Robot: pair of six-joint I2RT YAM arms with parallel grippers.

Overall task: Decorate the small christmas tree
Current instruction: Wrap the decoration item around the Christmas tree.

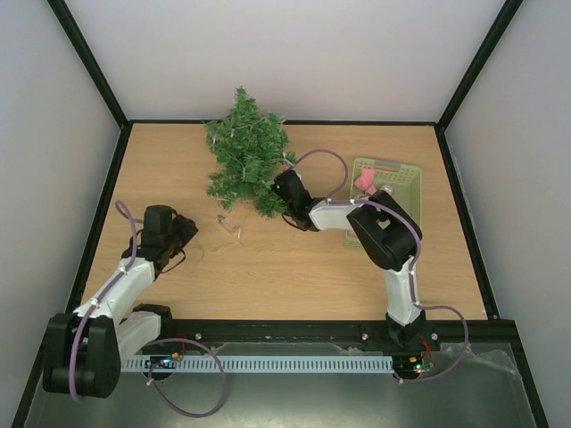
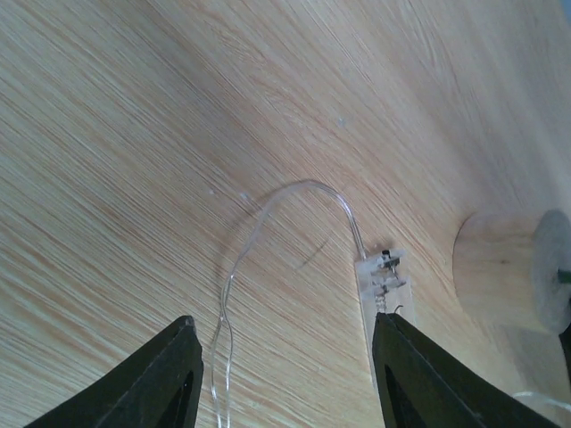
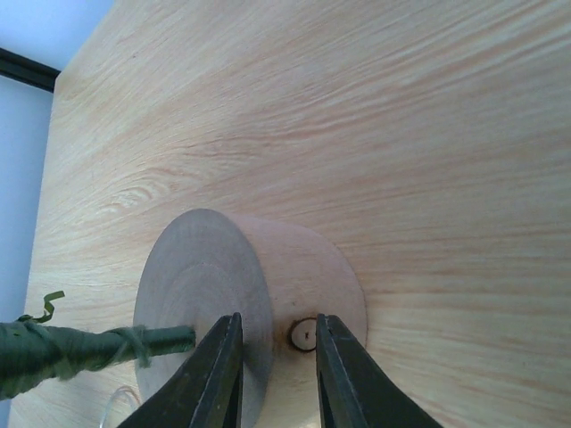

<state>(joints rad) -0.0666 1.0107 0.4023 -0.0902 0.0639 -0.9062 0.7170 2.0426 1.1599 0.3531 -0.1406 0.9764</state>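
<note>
The top external view looks steeply down from above and behind the arms and takes in the whole table (image 1: 268,276). The left wrist view sits low over the tabletop, facing out past the left gripper (image 2: 284,323). The right wrist view is pressed close to the wooden base (image 3: 201,276) of the small christmas tree (image 1: 245,152). That base also appears at the right edge of the left wrist view.
</note>
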